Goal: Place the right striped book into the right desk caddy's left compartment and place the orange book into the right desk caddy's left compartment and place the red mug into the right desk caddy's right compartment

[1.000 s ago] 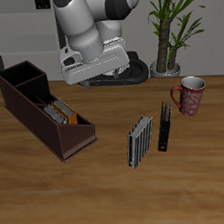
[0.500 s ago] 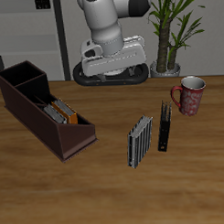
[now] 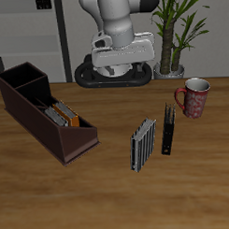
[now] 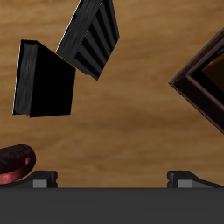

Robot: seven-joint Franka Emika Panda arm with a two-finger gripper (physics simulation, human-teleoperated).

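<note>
The right desk caddy (image 3: 44, 126) stands near one table end. Its longer slanted section, the left compartment, holds the orange book (image 3: 69, 117) and a grey striped cover (image 3: 57, 115) that I take for the right striped book. Another striped book (image 3: 143, 144) stands on edge mid-table. The red mug (image 3: 193, 98) sits upright by the plant. My gripper (image 3: 121, 69) hangs high at the table's back, open and holding nothing. In the wrist view its fingertips (image 4: 44, 178) stand wide apart over bare wood, with the mug (image 4: 12, 163), striped book (image 4: 91, 36) and caddy (image 4: 203, 86) around them.
A slim black book (image 3: 167, 129) stands on edge between the striped book on the table and the mug; it also shows in the wrist view (image 4: 45, 80). A potted plant (image 3: 172, 35) stands behind the mug. The caddy's squarish section (image 3: 21, 75) holds nothing.
The arm has swung along the table's back, away from the caddy and toward the mug's side. The books, mug and caddy have not moved.
</note>
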